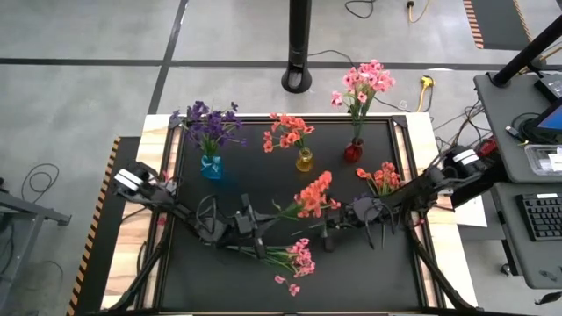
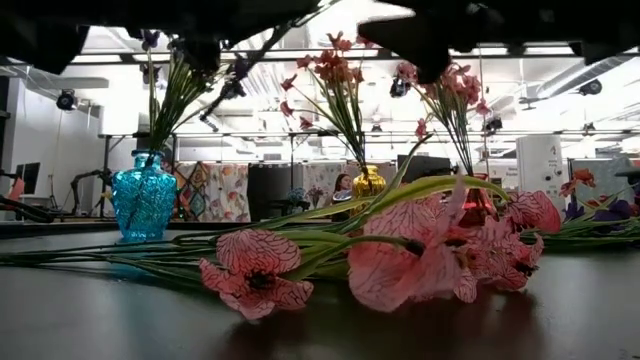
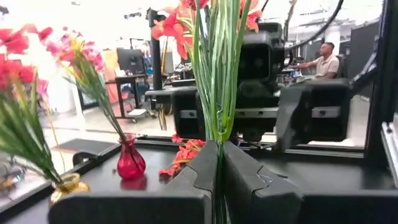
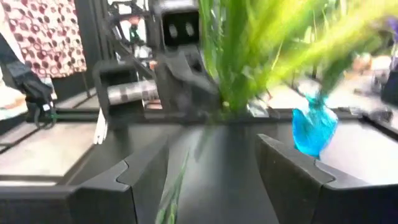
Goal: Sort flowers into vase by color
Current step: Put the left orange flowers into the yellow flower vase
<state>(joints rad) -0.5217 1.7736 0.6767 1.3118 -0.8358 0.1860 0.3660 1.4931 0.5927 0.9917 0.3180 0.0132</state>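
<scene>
My left gripper (image 1: 262, 221) (image 3: 219, 180) is shut on an orange-red spray (image 1: 312, 197), above the middle of the table. My right gripper (image 1: 338, 218) (image 4: 211, 168) is open and faces it from the right, just short of the spray's green leaves (image 4: 249, 56). A pink spray (image 1: 294, 257) (image 2: 430, 255) lies flat near the table's near edge. Another orange-red spray (image 1: 382, 178) lies by the right edge. Purple flowers stand in the blue vase (image 1: 211, 167), orange-red ones in the yellow vase (image 1: 305, 160), pink ones in the red vase (image 1: 353, 152). My left gripper pinches the orange-red spray's bundle of thin green stems (image 3: 216, 134) between its two shut fingers (image 3: 186, 186). The spray is lifted clear of the table. Its blossoms (image 3: 177, 25) stand beyond the fingers, slanting toward my right gripper.
The three vases stand in a row along the table's far side. Raised black rails edge the table (image 1: 404, 254). The two grippers face each other closely over the centre. A person sits at a desk in the room beyond (image 3: 323, 59).
</scene>
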